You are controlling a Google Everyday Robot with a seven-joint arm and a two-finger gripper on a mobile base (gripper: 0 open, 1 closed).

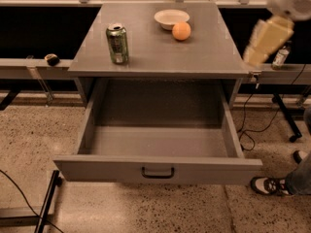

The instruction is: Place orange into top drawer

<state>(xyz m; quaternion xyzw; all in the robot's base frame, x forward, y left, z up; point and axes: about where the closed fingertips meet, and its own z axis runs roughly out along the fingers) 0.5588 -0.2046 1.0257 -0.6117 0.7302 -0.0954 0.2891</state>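
Grey matte cabinet w/ a flat tabletop, seen from above and in front. The top drawer, a wide, shallow grey box, stands open toward the viewer. Its flat front panel has a dark rectangular pull handle at centre. The orange, small, round and smooth, sits on the tabletop at rear right, just beside a shallow white bowl, possibly touching its rim. A cylindrical green can stands upright at left. The claw, a pale cream blocky shape, hangs in the air off the tabletop's right edge, well apart from the orange. It is fully open. Speckled stone floor below.
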